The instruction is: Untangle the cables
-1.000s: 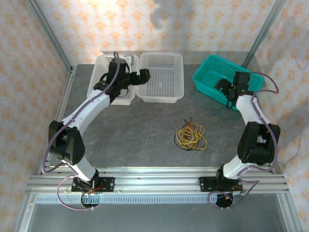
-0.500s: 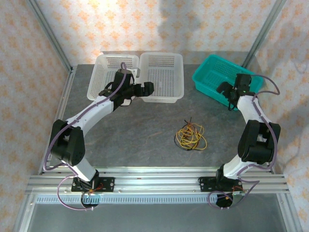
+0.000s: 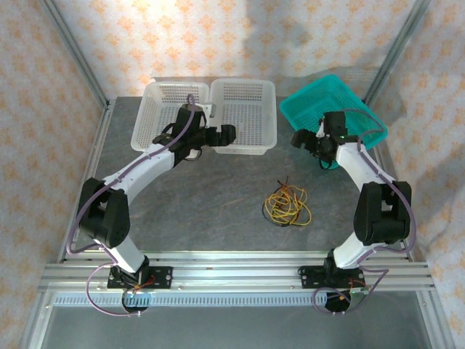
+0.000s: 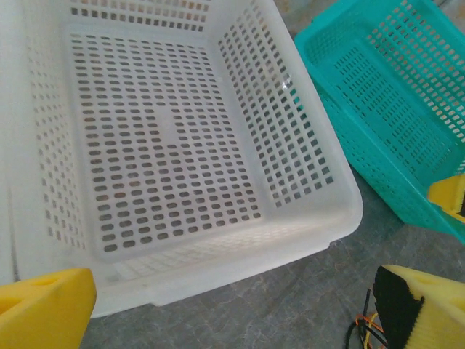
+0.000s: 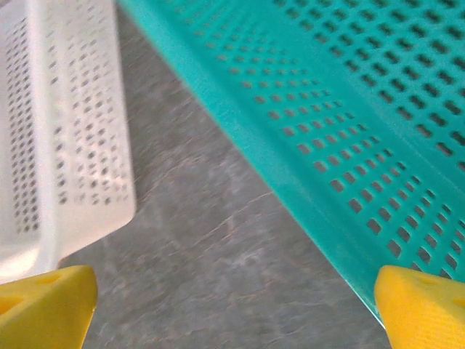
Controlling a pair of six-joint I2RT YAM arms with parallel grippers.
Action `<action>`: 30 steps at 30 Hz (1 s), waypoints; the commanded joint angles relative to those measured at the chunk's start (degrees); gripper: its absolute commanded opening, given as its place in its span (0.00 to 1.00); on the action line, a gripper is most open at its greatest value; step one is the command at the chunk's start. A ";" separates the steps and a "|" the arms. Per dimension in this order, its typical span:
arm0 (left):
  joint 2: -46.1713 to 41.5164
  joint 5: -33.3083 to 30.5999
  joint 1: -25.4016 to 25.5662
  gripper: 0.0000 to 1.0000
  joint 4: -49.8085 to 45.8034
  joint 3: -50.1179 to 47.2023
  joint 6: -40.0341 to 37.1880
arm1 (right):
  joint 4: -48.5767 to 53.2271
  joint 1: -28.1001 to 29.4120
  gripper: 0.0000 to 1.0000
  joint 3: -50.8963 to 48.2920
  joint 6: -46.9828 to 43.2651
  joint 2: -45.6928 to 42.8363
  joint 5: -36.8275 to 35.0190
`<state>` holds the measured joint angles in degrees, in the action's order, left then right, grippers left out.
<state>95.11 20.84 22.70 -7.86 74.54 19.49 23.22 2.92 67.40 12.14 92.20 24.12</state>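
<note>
Cables (image 3: 287, 206): yellow, black and orange-red loops in one tangled pile on the tabletop (image 3: 218, 196), free of both arms. The pile lies around 5 o'clock from the tabletop's middle.

Left tool (image 3: 227, 135): jaws spread wide, holding nothing. It hangs over the near rim of the right white basket (image 3: 243, 81), with the cables at about 5 o'clock from it and well apart. In the left wrist view the left tool (image 4: 232, 313) frames that basket (image 4: 312, 218), and a bit of the cables (image 4: 361, 333) shows by its right finger.

Right tool (image 3: 304, 139): jaws wide, nothing gripped. It is at the near-left side of the teal basket (image 3: 320, 109), which looks tipped. Contact between them cannot be told. The cables are at about 6 o'clock from it.

The left white basket (image 3: 149, 102) is at 11 o'clock on the tabletop, touching the right white one.
</note>
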 commanded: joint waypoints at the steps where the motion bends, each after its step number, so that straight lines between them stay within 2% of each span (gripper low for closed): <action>1: 1.63 1.23 1.50 0.99 1.24 2.77 0.03 | 1.96 0.50 0.98 1.06 -0.92 0.57 1.65; 5: 2.56 1.45 3.31 0.99 1.34 3.63 -0.28 | 3.02 0.64 0.98 2.51 -2.51 1.44 -0.79; 9: 2.56 -1.43 6.92 0.99 1.59 3.82 -1.53 | 6.75 1.67 0.94 5.10 -3.90 2.68 -8.24; 13: 1.77 -1.56 9.51 0.99 5.74 1.40 0.04 | 9.83 2.44 0.88 7.95 -5.02 5.53 -16.62; 17: 1.70 -2.16 11.15 0.99 8.11 0.41 1.06 | 8.77 2.36 0.81 9.54 -6.07 7.55 -21.96; 20: 2.39 -2.95 11.67 0.99 7.41 1.57 0.62 | 7.66 2.37 0.73 11.36 -8.03 10.01 -21.51; 26: 3.48 -7.40 11.80 0.99 3.44 4.75 -0.83 | 5.51 2.44 0.55 14.97 -9.28 14.24 -15.53; 30: 3.95 -10.58 11.71 0.99 1.00 6.91 -1.12 | 4.22 2.40 0.51 17.23 -8.90 15.95 -12.68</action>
<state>98.56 14.33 34.15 -4.38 78.81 19.42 29.36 5.32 81.73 3.68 107.18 8.91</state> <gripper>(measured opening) 0.988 0.513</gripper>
